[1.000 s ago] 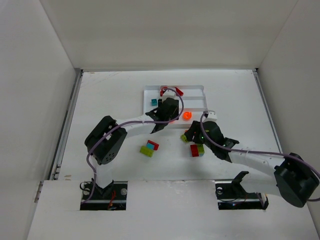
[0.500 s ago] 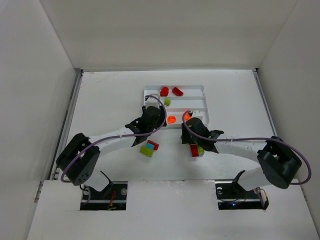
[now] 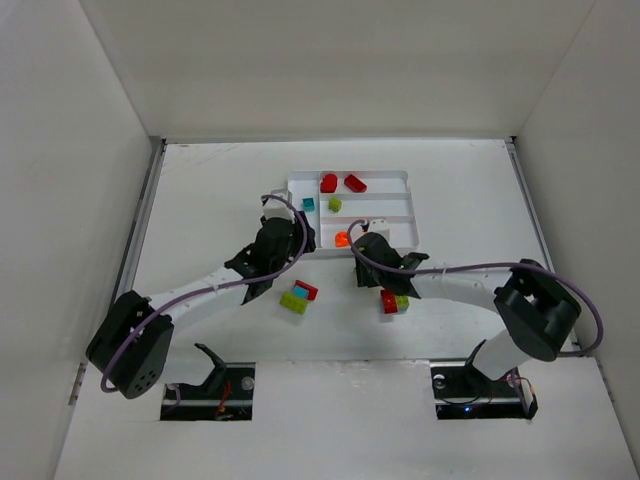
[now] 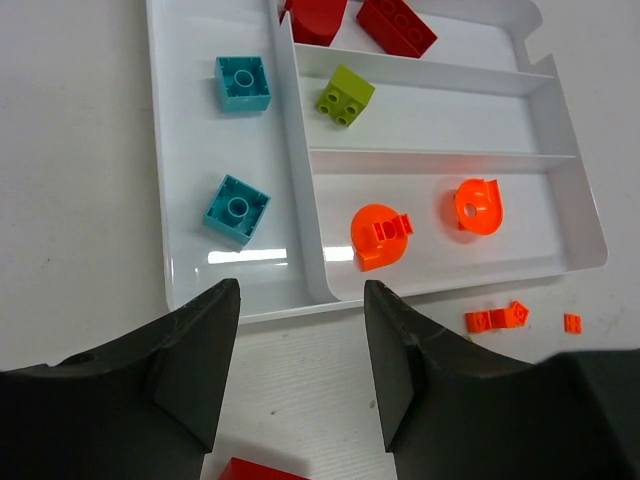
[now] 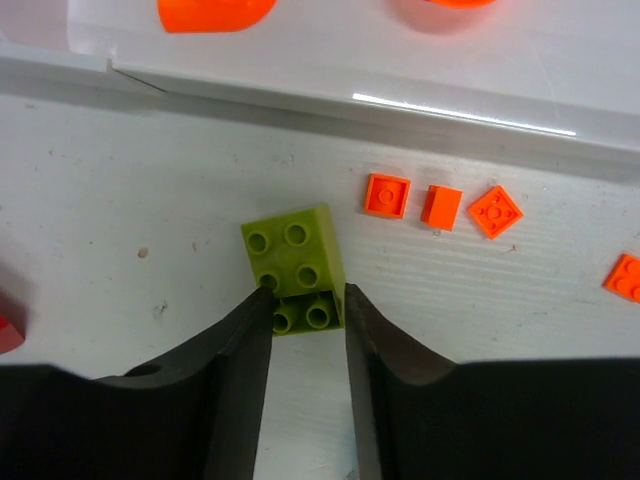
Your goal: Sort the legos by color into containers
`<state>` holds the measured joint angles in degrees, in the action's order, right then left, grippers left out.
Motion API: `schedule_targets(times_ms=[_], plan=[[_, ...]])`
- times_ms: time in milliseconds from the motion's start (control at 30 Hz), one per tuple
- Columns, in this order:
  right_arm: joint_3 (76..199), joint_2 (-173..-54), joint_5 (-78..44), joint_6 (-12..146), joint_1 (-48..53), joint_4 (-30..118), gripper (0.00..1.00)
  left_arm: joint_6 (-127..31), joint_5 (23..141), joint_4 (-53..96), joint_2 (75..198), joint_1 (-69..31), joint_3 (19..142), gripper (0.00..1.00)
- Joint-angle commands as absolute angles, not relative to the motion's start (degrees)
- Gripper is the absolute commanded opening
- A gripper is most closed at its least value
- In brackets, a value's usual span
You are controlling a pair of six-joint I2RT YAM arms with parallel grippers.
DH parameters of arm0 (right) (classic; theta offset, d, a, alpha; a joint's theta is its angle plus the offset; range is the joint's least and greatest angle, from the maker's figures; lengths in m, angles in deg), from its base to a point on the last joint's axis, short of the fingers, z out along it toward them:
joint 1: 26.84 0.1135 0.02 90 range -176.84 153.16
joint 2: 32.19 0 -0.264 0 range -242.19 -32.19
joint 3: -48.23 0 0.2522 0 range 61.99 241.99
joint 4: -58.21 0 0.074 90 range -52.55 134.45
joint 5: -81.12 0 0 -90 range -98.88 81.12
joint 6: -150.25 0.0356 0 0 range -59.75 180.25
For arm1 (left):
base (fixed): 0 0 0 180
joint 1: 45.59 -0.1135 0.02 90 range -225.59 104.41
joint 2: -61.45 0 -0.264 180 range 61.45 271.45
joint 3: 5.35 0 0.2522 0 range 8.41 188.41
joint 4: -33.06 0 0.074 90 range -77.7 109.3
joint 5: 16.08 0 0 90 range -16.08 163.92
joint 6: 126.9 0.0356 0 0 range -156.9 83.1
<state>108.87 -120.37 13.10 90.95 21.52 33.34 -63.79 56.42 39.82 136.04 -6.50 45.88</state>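
Right gripper [image 5: 307, 297]: part open around the lime green brick [image 5: 293, 255], a finger to each side of its near end, and it's not yet closed
Lime green brick: down on the table [image 5: 120, 220], studs up, turned a little askew, just outside the tray [image 5: 300, 95] and its near wall
Tiny orange pieces [image 5: 441, 205]: three in a loose row just beside the lime green brick, a fourth out at the right edge of the right wrist view, all on the table, none in the tray
Left gripper [image 4: 300, 300]: jaws spread wide, nothing between them, hanging over the tray's near wall where the short-side section meets the long ones
Tray: white, shallow, four sections, and here's the count
Teal bricks [image 4: 237, 209]: two in the short-side section, apart, hollow undersides up
Red bricks [image 4: 397, 25]: two in the far long section, near each other
Lime brick [image 4: 345, 96]: alone in the middle long section, at its left end
Orange round pieces [image 4: 382, 236]: two in the near long section, side by side, not touching
Loose cluster [image 3: 298, 296]: lime, teal and red bricks bunched on the table beside the left arm
Red-and-lime pair [image 3: 388, 301]: two bricks touching on the table by the right arm
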Motion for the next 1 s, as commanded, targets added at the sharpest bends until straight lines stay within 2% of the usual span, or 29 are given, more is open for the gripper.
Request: schedule_targets(times_ms=[0,33,467,600,700,800,967], plan=[[111.47,-121.05,15.03,90.49,22.16,30.83,0.49,-64.85,57.75,42.59,133.79,-7.14,44.71,0.5],[111.74,-121.22,15.03,90.4,22.16,30.74,0.52,-64.93,57.75,42.59,133.52,-7.31,44.62,0.5],[116.48,-124.3,14.59,87.06,22.16,26.7,0.52,-65.2,57.84,42.86,131.32,-9.51,42.95,0.5],[116.75,-123.69,13.45,87.94,22.16,27.31,0.6,-65.2,57.92,43.21,131.94,-9.69,42.86,0.5],[117.36,-125.44,11.25,88.12,21.63,28.19,0.63,-65.2,58.19,43.39,132.29,-9.78,42.86,0.5],[118.77,-127.46,11.77,87.94,21.11,27.84,0.53,-65.2,58.19,43.39,132.82,-10.04,42.86,0.49],[121.05,-129.31,11.25,87.59,20.66,27.58,0.48,-65.2,58.19,43.47,132.64,-10.48,42.78,0.49]])
